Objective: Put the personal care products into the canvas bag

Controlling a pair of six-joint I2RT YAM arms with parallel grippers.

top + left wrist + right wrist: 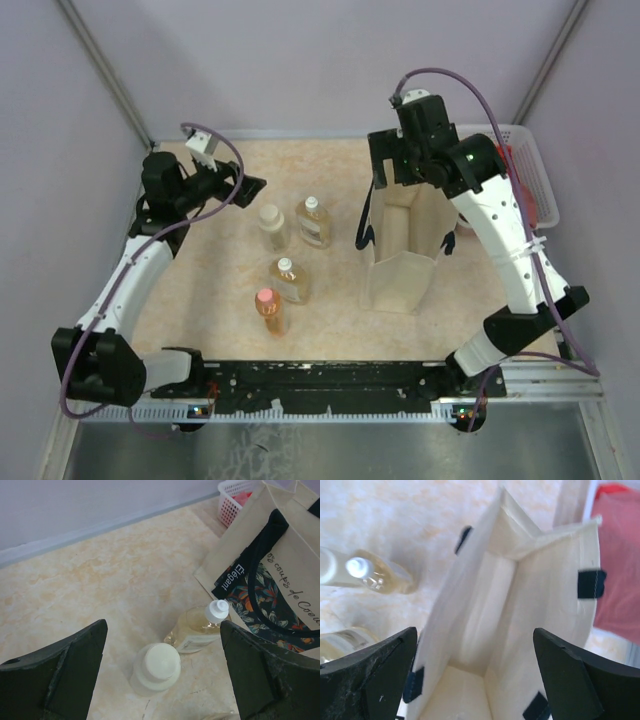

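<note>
The counter [215, 290] is a pale marbled slab, flat and smooth-looking, closed in by plain walls at the back and sides. Its middle and left are open enough for an arm to come down.

The bag [405, 255] stands upright right of centre with its mouth open to the top. The right wrist view looks straight down into it and no bottle shows inside. The basket [522, 170] sits behind the bag in the far right corner.

The right tool [402, 172] hangs over the bag's mouth, jaws spread and holding nothing. The left tool [248, 187] hovers at the far left, jaws likewise spread and holding nothing.

All four bottles stand on the counter left of the bag, caps up, so their long axes look vertical. From the left tool they lie to the right and nearer the robot. The cream bottle [271, 225] is closest and shows between the jaws in the left wrist view. The far amber bottle [313, 222] is just beside it, towards the bag. The near amber bottle [289, 280] and the orange bottle [269, 310] stand closer to the bases.

The left arm is the nearer one, so the first pick likely falls to it.
</note>
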